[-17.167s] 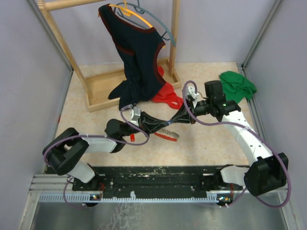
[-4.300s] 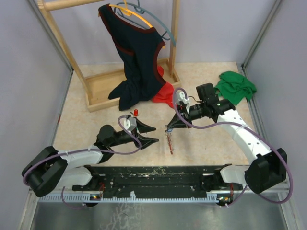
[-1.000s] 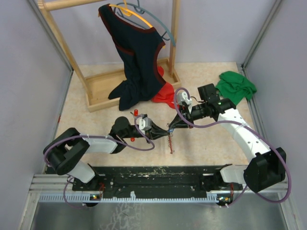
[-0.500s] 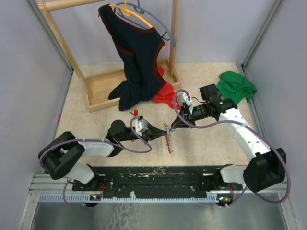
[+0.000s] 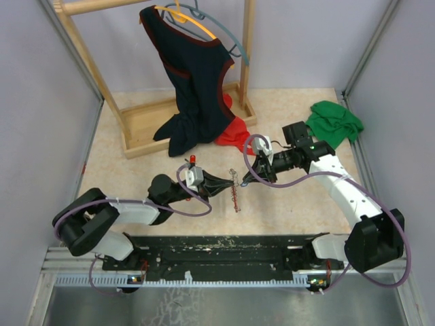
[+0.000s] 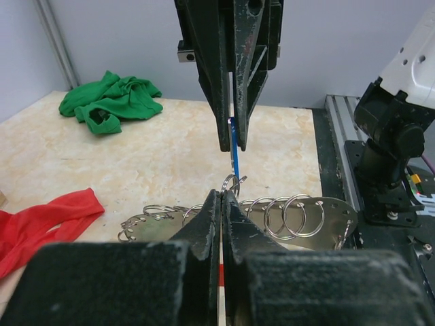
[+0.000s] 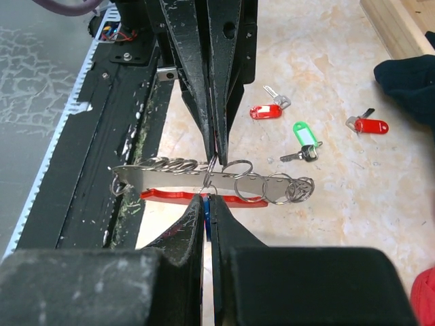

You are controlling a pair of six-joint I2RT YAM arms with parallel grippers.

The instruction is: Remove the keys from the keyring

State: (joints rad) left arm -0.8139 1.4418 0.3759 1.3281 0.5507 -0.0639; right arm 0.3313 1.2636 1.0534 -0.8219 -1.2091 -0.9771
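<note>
The keyring (image 5: 235, 194), a silvery strip with several wire rings and a red piece, hangs between my two grippers above the table. In the right wrist view the strip (image 7: 163, 175) lies crosswise. My left gripper (image 5: 230, 182) is shut on a small ring of it (image 6: 233, 183). My right gripper (image 5: 246, 180) faces it and is shut on the blue key (image 6: 234, 146), which hangs on that ring. Blue shows between the right fingertips (image 7: 206, 204). Loose on the table are a red key (image 7: 265, 111), a green key (image 7: 304, 134) and another red key (image 7: 370, 125).
A red cloth (image 5: 234, 136) lies behind the grippers and a green cloth (image 5: 334, 121) at the back right. A wooden rack (image 5: 146, 125) with a dark garment (image 5: 197, 75) on a hanger stands at the back left. One red key (image 5: 192, 159) lies by the left arm.
Both grippers have stayed shut and tip to tip. The left arm has drawn back a little to the left, and the hanging keyring has shifted slightly left with it.
</note>
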